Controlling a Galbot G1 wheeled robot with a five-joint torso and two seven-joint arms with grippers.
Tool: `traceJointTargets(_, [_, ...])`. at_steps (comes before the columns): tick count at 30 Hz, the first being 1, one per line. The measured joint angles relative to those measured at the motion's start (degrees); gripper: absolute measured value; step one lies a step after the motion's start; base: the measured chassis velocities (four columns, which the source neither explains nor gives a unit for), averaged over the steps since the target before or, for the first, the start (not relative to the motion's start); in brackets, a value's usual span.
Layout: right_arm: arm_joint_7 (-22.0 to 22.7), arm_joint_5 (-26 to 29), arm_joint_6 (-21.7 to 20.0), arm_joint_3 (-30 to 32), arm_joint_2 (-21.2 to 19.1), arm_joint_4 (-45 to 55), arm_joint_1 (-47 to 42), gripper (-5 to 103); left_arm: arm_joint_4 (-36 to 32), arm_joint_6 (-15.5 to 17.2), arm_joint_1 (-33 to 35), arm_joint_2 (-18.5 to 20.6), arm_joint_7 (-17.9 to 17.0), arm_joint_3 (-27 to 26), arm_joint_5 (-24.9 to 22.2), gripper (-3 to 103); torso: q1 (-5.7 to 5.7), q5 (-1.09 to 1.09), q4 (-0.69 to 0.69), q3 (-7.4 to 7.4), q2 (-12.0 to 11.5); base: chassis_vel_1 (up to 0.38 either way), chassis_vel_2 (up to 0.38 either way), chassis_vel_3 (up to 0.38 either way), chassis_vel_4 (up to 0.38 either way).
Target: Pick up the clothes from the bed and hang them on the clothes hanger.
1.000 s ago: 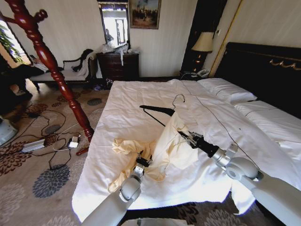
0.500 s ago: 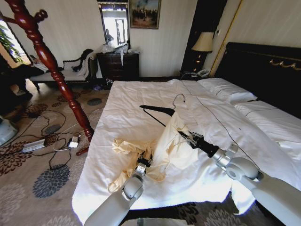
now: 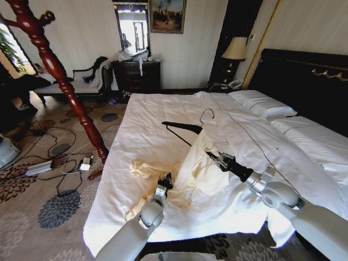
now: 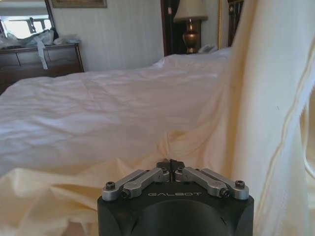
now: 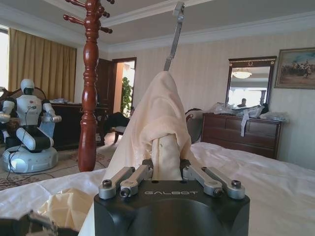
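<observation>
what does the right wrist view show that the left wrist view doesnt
Right wrist view alone: the right gripper shut on the clothes, draped over the clothes hanger, whose silver hook pokes out on top; also the red-brown coat stand and another robot.

Left wrist view alone: the left gripper, shut, low against the garment's spread fabric, and a bedside lamp.

Both share: the cream garment, the bed, the dresser.

Bed (image 3: 163, 136): wide, white duvet with a thin dark seam, black headboard.
Pillows (image 3: 261, 104): white, at the headboard end.
Clothes (image 3: 198, 166): cream-yellow garment, partly bunched on the duvet near the foot end.
Clothes hanger (image 3: 185, 128): black, silver hook, held up above the bed, one end under the garment.
</observation>
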Motion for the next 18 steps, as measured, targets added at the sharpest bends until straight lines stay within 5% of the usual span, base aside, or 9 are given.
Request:
traceJointTargets(12, [-0.1,0.1,0.4,-0.2,0.1,-1.1,0.5,20,-8.6,-1.4,-1.5,8.2,1.8,-8.1,-14.4,0,0.0,-0.01,0.01,0.0,0.0,0.0,0.0,0.0,0.0])
traceJointTargets(18, [-4.9,1.1,1.2,-0.1,-0.6,-0.1,0.0,20,-9.3,-1.0,-6.0,10.3,1.5,-10.9,-20.9,0,0.01,-0.01,0.01,0.0,0.0,0.0,0.0,0.0,0.0])
